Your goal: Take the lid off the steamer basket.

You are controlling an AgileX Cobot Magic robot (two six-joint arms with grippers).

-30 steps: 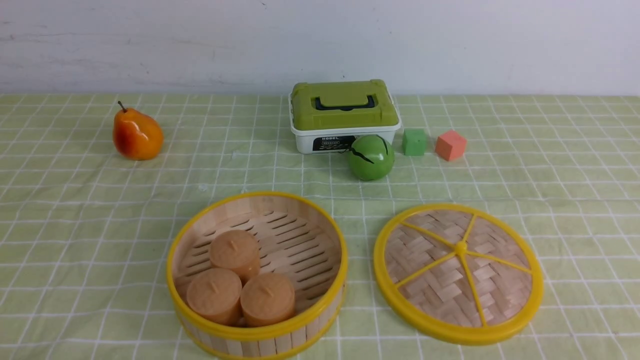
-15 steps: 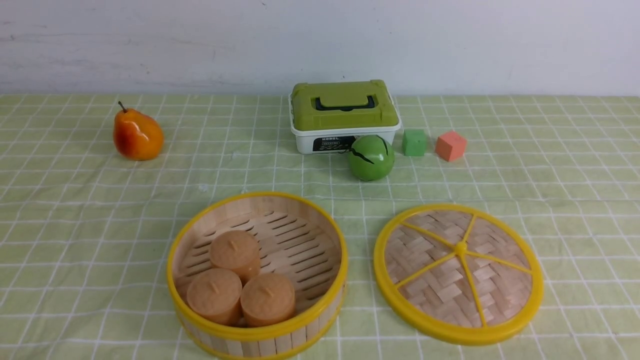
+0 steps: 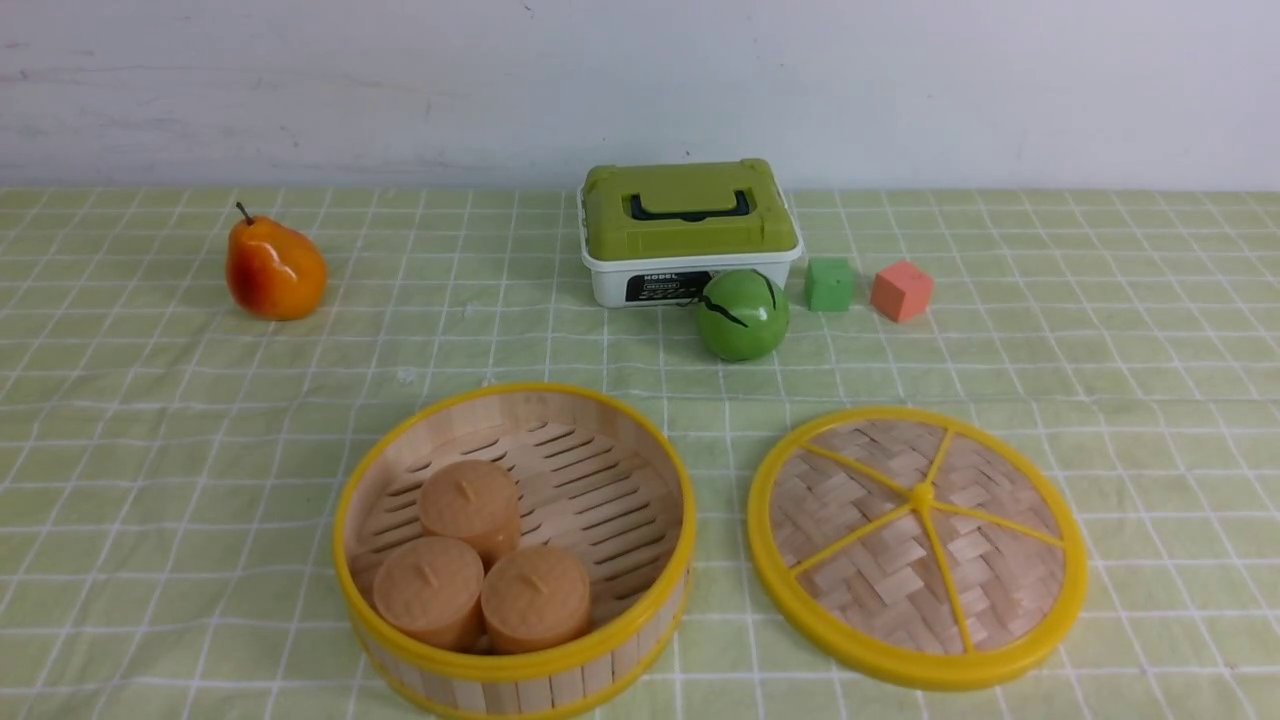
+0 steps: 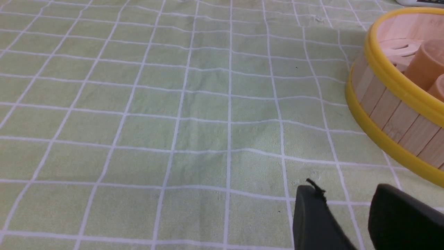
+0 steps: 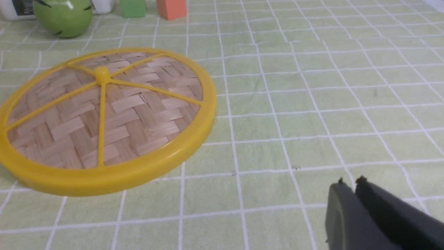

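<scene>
- My right gripper [image 5: 349, 183] has its fingers pressed together, empty; left gripper [image 4: 347, 194] spread apart, empty.
- One woven-bamboo lid [image 3: 917, 545] lies flat at lower right of the front view, off the basket.
- One slatted steamer basket [image 3: 515, 667] sits lower centre, holding three tan cylinders [image 3: 484, 565].

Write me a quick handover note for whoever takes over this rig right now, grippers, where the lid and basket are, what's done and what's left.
Left gripper: open, empty, low over the cloth beside the steamer basket.
Right gripper: shut, empty, over bare cloth, apart from the lid.
Steamer basket: uncovered at front centre, three tan cakes inside.
Lid: flat on the tablecloth to the basket's right, knob up, not touching the basket.
Done: the lid is off.
Left: nothing visible; neither arm shows in the front view.
</scene>
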